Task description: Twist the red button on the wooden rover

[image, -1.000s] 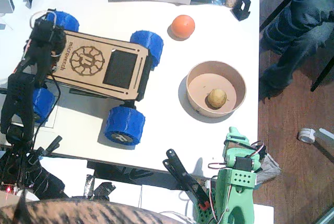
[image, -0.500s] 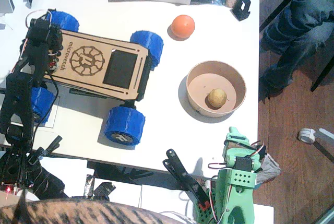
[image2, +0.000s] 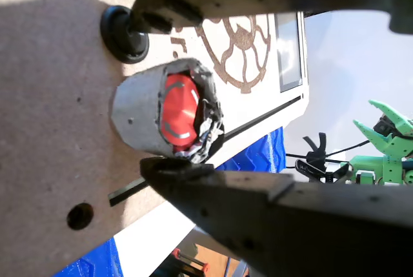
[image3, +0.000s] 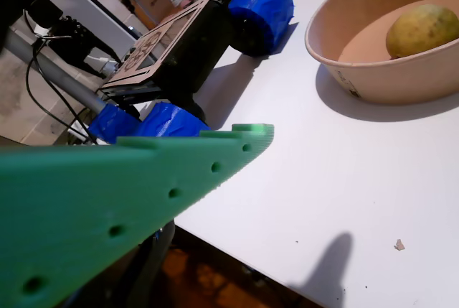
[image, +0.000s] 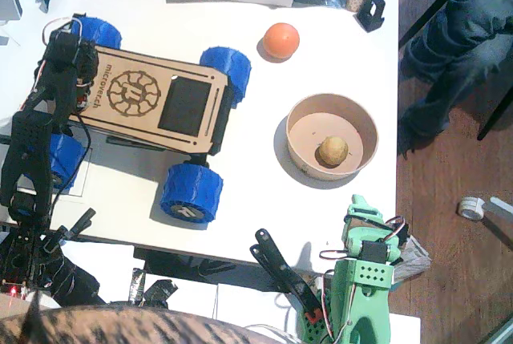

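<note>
The red button [image2: 179, 110] sits at the left end of the wooden rover's [image: 152, 99] deck, beside 2 small black buttons [image2: 122, 31] and near the engraved gear emblem [image: 135, 91]. In the wrist view it lies directly between the 2 dark jaws of the left tool [image2: 169, 83], inside a grey collar: 1 jaw runs across above it, the other comes in just under it. The collar's lower torn edge looks to touch the lower jaw, while the upper jaw seems just off the top. So the tool stands open around the button, and does not grip it.

The relation that matters is the axis. The button stands up out of the deck, and the left tool [image: 68, 59] comes at it from above in the fixed view, with its jaws on opposite sides of the knob. A twist therefore calls, I judge, for a roll of the wrist about that upright axis, not a push along the deck.

The left arm [image: 36, 151] is plainly the nearer one, reaching over the rover's left end. The right tool [image: 357, 208] rests at the near edge of the surface [image: 256, 192], well apart from the rover, close to the bowl [image: 333, 115]; only 1 green finger [image3: 179, 179] shows in its wrist view, so its state cannot be told.
</note>
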